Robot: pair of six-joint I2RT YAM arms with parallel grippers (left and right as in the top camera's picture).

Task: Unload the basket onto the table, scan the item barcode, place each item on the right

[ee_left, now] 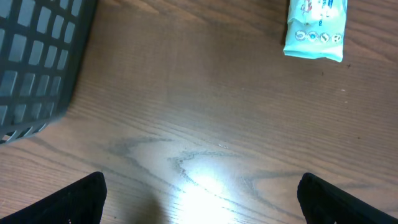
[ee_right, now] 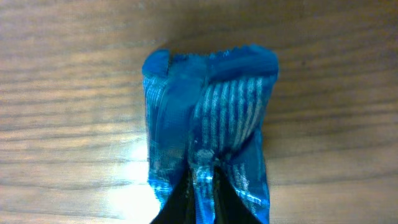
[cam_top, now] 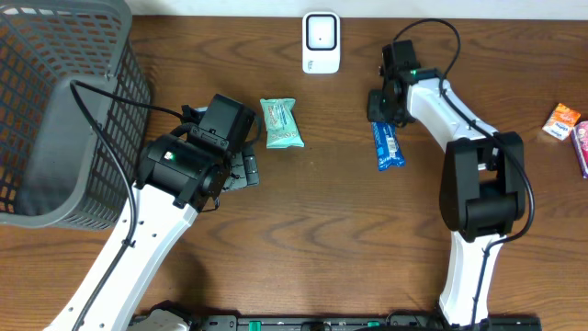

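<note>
Right pincer is pinching the blue packet by its end, jaws almost closed; packet is lying on the bench, short of the scanner. Left pincer is hanging wide open, empty. Lift and scan likely remaining.

Print on the teal packet and blue wrapper is too blurred to read.
</note>
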